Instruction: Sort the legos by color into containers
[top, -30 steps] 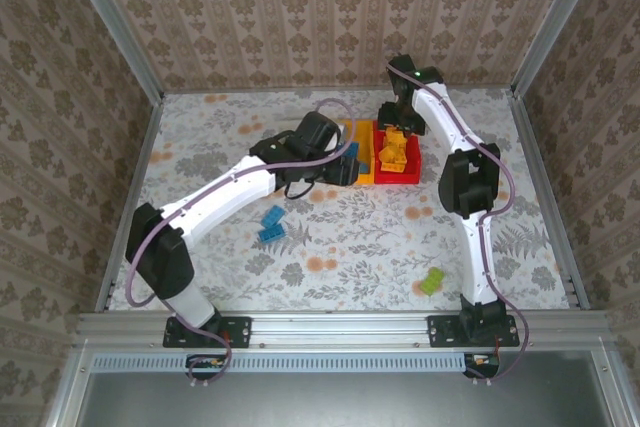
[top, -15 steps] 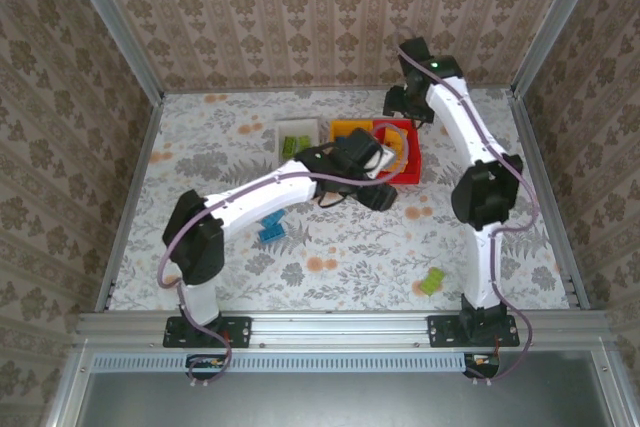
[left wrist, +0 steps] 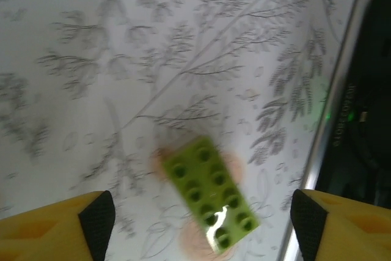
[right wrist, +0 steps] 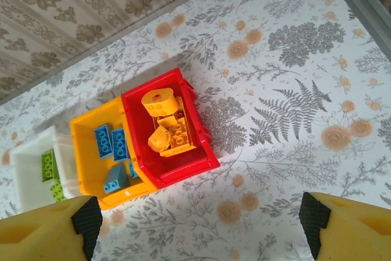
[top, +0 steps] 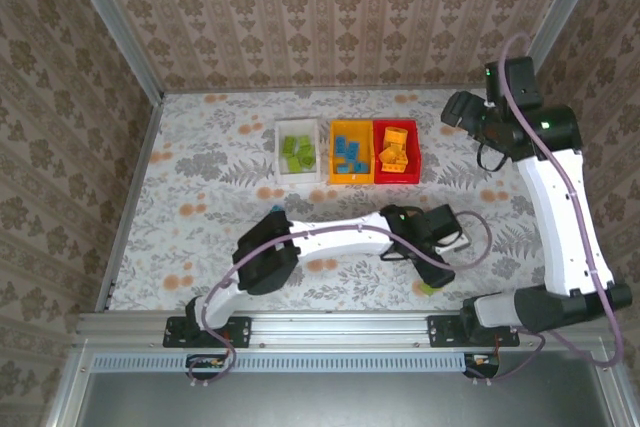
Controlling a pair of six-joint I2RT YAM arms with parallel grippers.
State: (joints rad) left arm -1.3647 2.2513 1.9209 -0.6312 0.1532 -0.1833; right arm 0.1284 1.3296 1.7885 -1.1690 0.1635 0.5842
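Left wrist view: left fingers [left wrist: 49, 227] spread wide, 1 blurred lime lego [left wrist: 211, 200] lying on the table [left wrist: 122, 59] between them, apparently untouched; right wrist view: right fingers [right wrist: 43, 230], also spread, hang to the right of 3 containers [right wrist: 183, 176].

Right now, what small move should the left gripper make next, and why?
Probably lower the left gripper and close on the lime green studded plastic brick: it lies flat on the table between the open jaws, untouched, while the other green bricks already sit in the white plastic bin.
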